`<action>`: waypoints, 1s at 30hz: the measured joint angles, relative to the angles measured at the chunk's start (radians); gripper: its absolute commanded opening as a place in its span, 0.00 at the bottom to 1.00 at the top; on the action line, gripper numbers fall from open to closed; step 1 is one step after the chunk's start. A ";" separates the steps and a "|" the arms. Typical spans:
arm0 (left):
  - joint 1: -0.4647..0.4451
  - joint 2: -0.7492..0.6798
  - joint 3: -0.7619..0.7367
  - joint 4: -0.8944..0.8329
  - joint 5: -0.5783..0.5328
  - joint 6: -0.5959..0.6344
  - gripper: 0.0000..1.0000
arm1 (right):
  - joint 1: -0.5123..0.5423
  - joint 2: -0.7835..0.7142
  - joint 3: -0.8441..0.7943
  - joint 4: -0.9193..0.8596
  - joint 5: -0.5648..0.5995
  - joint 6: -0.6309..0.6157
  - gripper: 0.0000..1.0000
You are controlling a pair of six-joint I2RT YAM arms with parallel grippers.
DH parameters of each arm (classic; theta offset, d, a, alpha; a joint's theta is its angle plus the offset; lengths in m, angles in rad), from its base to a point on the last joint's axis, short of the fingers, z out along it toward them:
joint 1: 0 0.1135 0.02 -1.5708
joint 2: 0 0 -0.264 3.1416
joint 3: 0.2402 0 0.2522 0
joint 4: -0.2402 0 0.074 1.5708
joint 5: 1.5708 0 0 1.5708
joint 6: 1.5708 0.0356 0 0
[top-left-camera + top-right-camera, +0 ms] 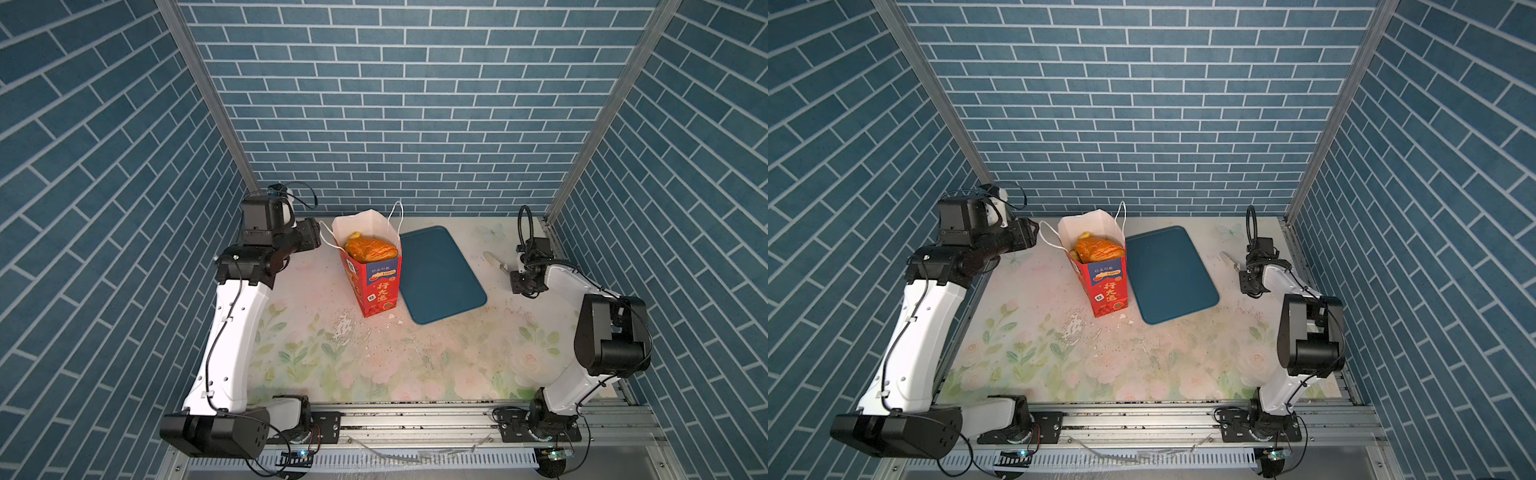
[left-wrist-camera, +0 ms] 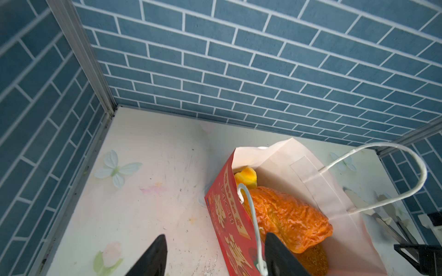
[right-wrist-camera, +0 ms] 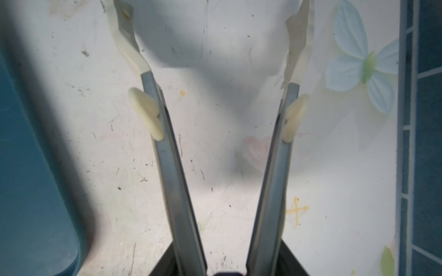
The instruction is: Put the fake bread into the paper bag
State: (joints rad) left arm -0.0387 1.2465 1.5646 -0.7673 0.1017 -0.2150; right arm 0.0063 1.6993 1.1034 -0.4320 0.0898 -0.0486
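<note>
Left tool (image 2: 215, 235): black fingers spread, raised to the left of the paper bag (image 1: 376, 286). Bag: upright, left of centre in both top views. Fake bread (image 1: 371, 248): glossy orange, inside the bag, near the rim. Teal tray (image 1: 440, 274): just beside, at right. Right tool (image 3: 210, 24): cream-tipped blades spread above the desk (image 1: 415, 365), far right.

Bright, even light — soft shadows on the table (image 1: 415, 353), edges bowed.
</note>
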 measured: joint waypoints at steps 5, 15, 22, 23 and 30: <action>0.085 -0.061 -0.011 0.000 -0.049 0.025 0.70 | -0.001 0.010 -0.009 0.005 -0.008 0.000 0.54; 0.221 -0.149 -0.303 0.101 -0.099 0.011 0.71 | -0.002 -0.006 -0.107 0.107 0.014 0.051 0.63; 0.230 -0.233 -0.605 0.314 -0.160 0.007 0.69 | -0.002 -0.227 -0.270 0.327 0.077 0.078 0.99; 0.230 -0.239 -0.652 0.354 -0.164 0.007 0.68 | -0.002 -0.263 -0.317 0.399 0.083 0.080 0.99; 0.155 -0.219 -1.034 0.721 -0.257 0.033 0.75 | -0.003 -0.278 -0.622 0.864 0.069 0.086 0.99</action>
State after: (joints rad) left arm 0.1162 1.0279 0.5304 -0.0460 -0.1555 -0.1818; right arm 0.0036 1.4212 0.4816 0.4316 0.1589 0.0376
